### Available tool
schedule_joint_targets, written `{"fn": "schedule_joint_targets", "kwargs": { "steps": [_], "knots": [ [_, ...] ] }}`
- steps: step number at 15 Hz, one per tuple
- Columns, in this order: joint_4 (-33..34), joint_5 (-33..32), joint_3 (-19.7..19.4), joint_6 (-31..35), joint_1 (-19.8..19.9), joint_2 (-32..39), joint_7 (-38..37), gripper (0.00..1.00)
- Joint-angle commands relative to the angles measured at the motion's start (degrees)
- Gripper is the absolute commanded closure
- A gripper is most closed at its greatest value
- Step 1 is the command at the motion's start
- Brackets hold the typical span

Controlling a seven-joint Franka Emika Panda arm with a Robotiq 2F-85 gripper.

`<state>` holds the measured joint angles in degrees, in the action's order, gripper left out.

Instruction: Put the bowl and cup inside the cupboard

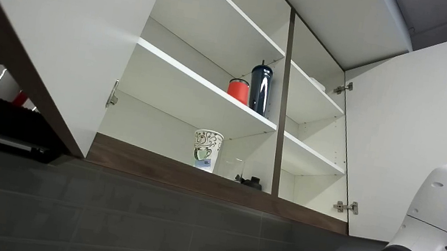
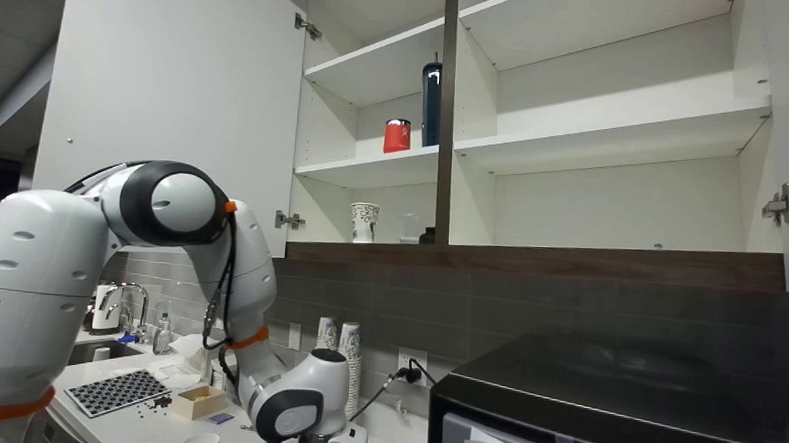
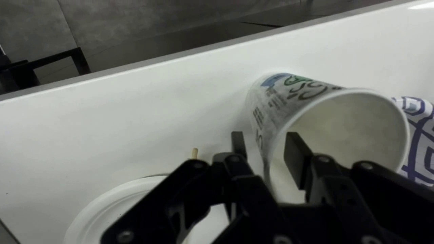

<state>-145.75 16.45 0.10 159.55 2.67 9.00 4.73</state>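
The white cupboard (image 1: 216,173) stands with its doors open in both exterior views (image 2: 608,263). My gripper (image 3: 266,149) is open in the wrist view. Its two fingers straddle the near wall of a tapered white printed paper cup (image 3: 305,91) on the white counter, one finger outside and one at its mouth; neither visibly touches. A white round-rimmed dish (image 3: 101,210), perhaps the bowl, lies lower left, partly behind the gripper. The squat patterned mug with a handle is perhaps partly in view at the right edge of the wrist view. In an exterior view the wrist (image 2: 304,406) is low over the counter, fingertips cut off.
Shelves hold a printed paper cup (image 1: 206,149), a red tumbler (image 1: 238,91), a dark bottle (image 1: 260,89) and a clear glass (image 1: 231,168). A black appliance (image 2: 601,408), stacked cups (image 2: 353,374), a seed tray (image 2: 115,392) and a purple-patterned thing (image 3: 420,145) are nearby.
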Motion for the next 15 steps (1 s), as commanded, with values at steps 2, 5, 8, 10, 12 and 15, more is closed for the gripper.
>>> {"fn": "schedule_joint_targets", "kwargs": {
  "steps": [2, 5, 8, 10, 12, 15],
  "knots": [
    [0.27, 3.65, 1.34, -2.27, 2.10, -2.95, 3.23, 0.99],
    [-0.50, 2.12, 0.45, -2.91, 1.79, -6.25, 1.93, 1.00],
    [-0.60, 1.30, -0.34, -5.13, 1.31, -9.56, 0.92, 0.99],
    [-0.32, 1.87, -0.29, -6.48, 0.63, -11.89, 1.24, 0.99],
    [0.47, 1.82, -0.19, -7.83, -0.24, -13.63, 1.18, 0.99],
    [2.84, 2.61, -0.03, -9.83, -1.97, -14.61, 1.57, 0.99]
  ]
}}
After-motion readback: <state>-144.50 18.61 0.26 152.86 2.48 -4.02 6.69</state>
